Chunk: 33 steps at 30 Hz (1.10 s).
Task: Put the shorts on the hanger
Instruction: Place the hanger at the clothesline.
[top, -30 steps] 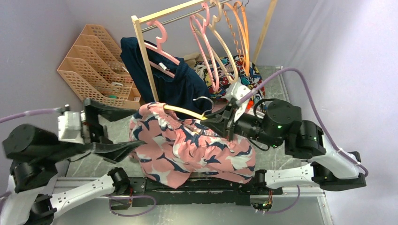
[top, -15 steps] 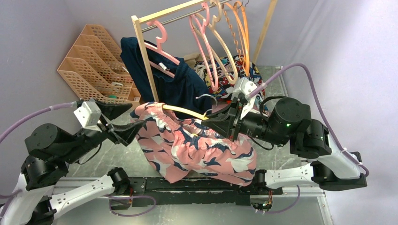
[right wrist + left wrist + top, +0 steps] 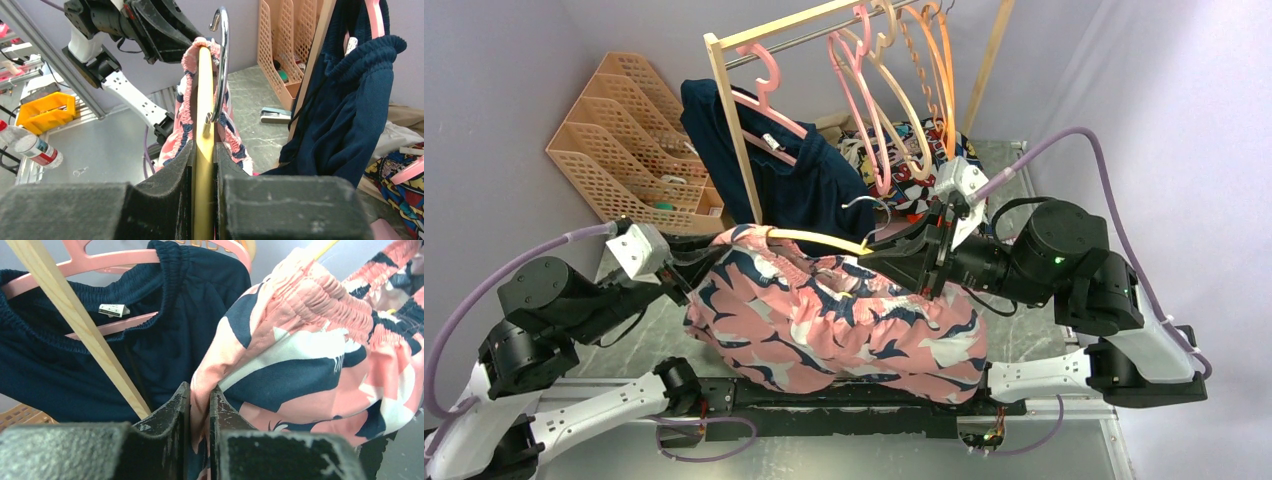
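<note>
The salmon-pink shorts [image 3: 824, 320] with navy and white blotches hang from the pale yellow hanger [image 3: 819, 238], whose left end sits inside the waistband. My right gripper [image 3: 879, 258] is shut on the hanger's right arm just below the silver hook [image 3: 864, 208]. The right wrist view shows the yellow bar [image 3: 204, 100] pinched between the pads, with the gathered waistband [image 3: 187, 90] around its far end. My left gripper [image 3: 692, 285] is shut on the shorts' left edge. In the left wrist view a fold of pink fabric [image 3: 200, 385] sits between the fingers.
A wooden rack post [image 3: 734, 130] stands just behind the shorts, with a navy garment [image 3: 794, 180] on a pink hanger [image 3: 769, 95]. Pink, beige and orange hangers [image 3: 894, 90] hang on the rail. A beige lattice organiser [image 3: 629, 130] is at the back left, and a cartoon-print cloth [image 3: 924, 160] at the back.
My left gripper moved down to the shorts' left edge and shut on the fabric. The shorts now spread wider. The right gripper rose slightly with the hanger.
</note>
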Tool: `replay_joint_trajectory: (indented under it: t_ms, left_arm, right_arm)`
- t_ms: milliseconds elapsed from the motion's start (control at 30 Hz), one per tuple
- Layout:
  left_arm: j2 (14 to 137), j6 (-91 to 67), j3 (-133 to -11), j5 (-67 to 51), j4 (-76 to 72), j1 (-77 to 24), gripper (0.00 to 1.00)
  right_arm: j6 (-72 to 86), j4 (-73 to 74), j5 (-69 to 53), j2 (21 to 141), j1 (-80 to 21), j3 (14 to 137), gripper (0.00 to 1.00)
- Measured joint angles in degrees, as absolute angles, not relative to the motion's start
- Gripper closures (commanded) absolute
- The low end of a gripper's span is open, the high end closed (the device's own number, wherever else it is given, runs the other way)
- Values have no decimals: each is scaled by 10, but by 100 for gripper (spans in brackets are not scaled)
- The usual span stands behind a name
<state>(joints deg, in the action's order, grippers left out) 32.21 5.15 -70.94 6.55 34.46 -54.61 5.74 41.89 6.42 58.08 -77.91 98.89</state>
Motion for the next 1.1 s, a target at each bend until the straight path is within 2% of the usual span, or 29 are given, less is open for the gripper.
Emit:
replay_joint_trajectory:
  t_ms: [67,100,167,200,300,400,533,700,833,1100]
  left_arm:
    - [323,58,-710,59,350,-549,80]
    - [323,58,-713,55,350,-549,72]
    - [324,57,-724,53,349,-550,46]
    - [324,51,-735,53,347,-550,36]
    - [321,44,-771,51,333,-550,21]
    - [304,36,-817,37,293,-550,16]
    - [274,35,-869,33,272,-550,16]
    - [246,36,-912,48,268,-550,16]
    - [244,36,-913,54,270,-550,16]
    - [268,37,-905,46,273,-550,15]
  right_arm:
    - [58,422,63,585,-778,999,100]
    - [58,425,60,588,-777,1007,100]
    - [57,434,49,599,-777,1031,100]
    - [57,440,36,608,-777,1051,100]
    - [53,446,-13,640,-778,1127,100]
    - [53,428,-81,662,-778,1198,100]
    - [44,393,-103,649,-779,1204,100]
    - [24,417,17,630,-783,1163,100]
    - [12,475,97,669,-781,1169,100]
    - [6,508,-8,688,-782,1171,100]
